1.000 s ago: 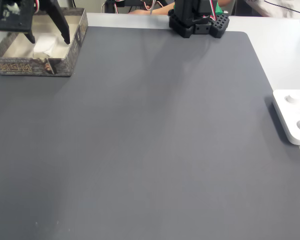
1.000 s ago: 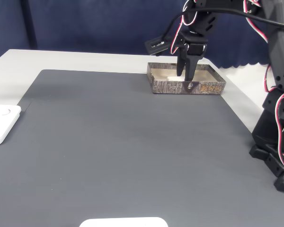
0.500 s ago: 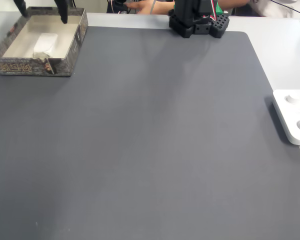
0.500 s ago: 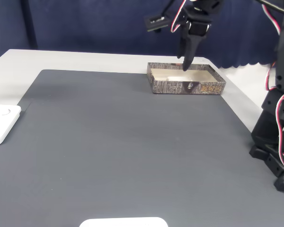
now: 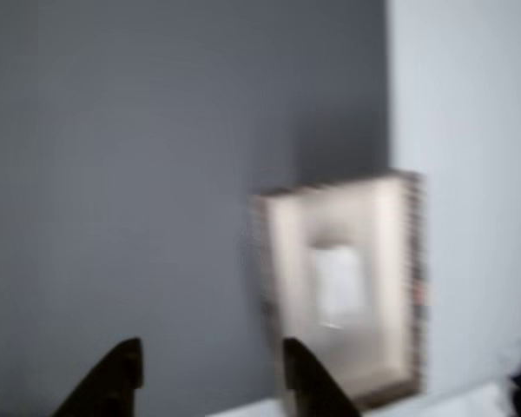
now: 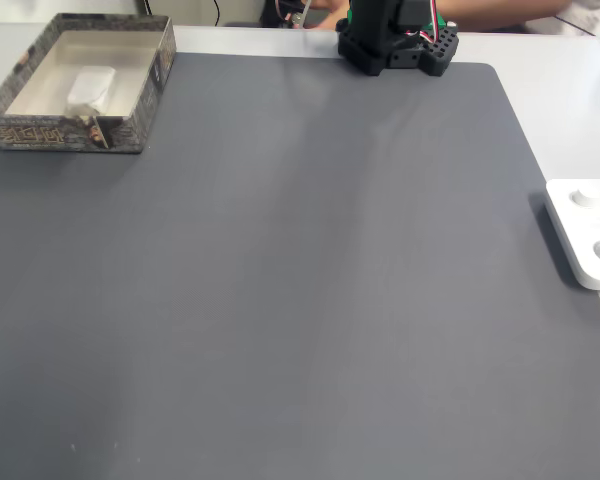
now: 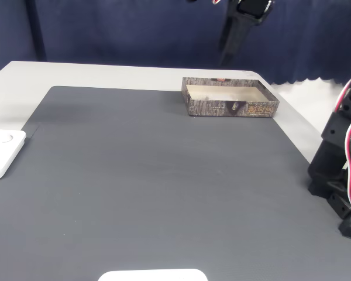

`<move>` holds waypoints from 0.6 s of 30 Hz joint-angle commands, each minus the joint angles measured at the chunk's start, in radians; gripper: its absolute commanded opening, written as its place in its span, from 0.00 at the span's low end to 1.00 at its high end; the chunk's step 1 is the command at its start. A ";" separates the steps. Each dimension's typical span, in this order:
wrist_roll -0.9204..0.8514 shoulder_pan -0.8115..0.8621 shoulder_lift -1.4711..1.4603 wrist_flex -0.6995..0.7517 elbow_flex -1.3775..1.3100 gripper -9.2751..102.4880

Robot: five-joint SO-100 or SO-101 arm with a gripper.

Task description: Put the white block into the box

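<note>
White block in box; gripper raised above it, fingers apart, nothing held.

The white block lies flat on the pale floor of the box, roughly central, clear of the walls. The box sits at the far left corner of the grey mat in a fixed view. In the blurred other view the gripper shows two dark fingertips spread wide, high over mat and box. A white device rests at the mat's right edge.
</note>
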 commanded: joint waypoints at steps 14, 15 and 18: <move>-0.538 -0.589 0.334 0.077 0.336 0.10; -0.561 -0.614 0.341 0.077 0.334 0.08; -0.592 -0.692 0.365 0.057 0.348 0.07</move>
